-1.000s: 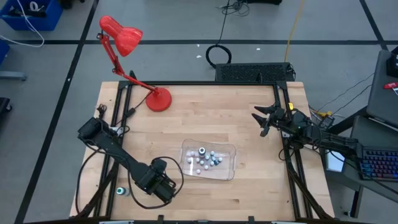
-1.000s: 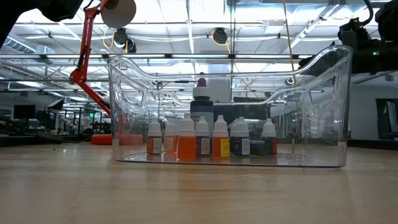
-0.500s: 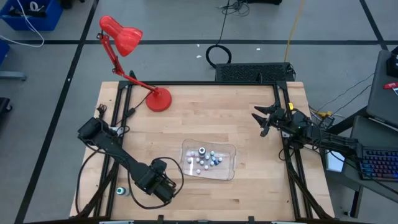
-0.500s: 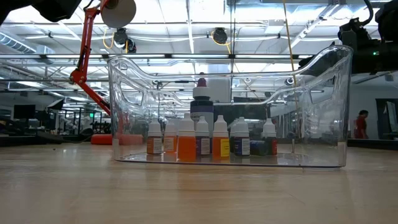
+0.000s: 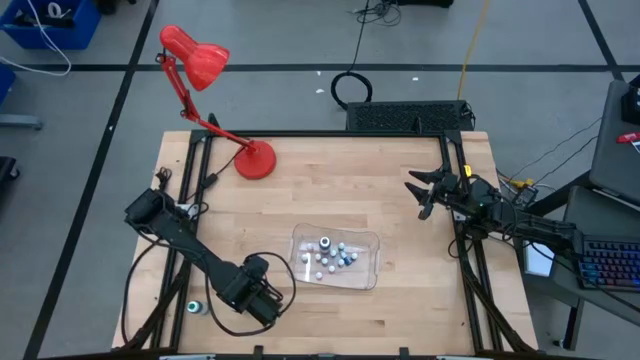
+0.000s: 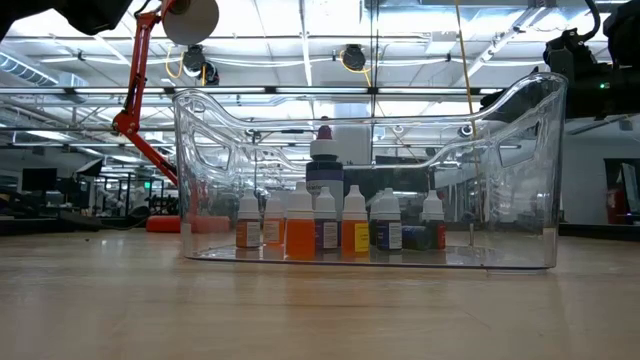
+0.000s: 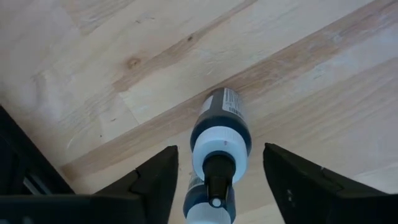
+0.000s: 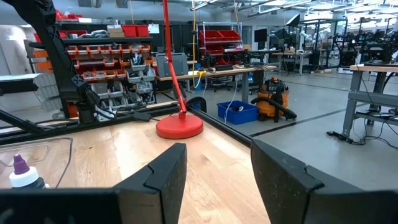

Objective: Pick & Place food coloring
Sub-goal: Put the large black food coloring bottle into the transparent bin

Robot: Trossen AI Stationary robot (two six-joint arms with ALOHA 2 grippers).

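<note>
A red desk lamp (image 5: 205,75) is standing upper left; a clear plastic tray (image 5: 366,278) is sitting lower centre on the wooden table (image 5: 330,180).

Bright, even overhead light; ceiling glare behind the clear tray (image 6: 520,180).

From above, the bottles (image 5: 330,256) in the tray (image 5: 368,275) are too small to count, and my left gripper (image 7: 214,186) is in full view at seven o'clock.
</note>
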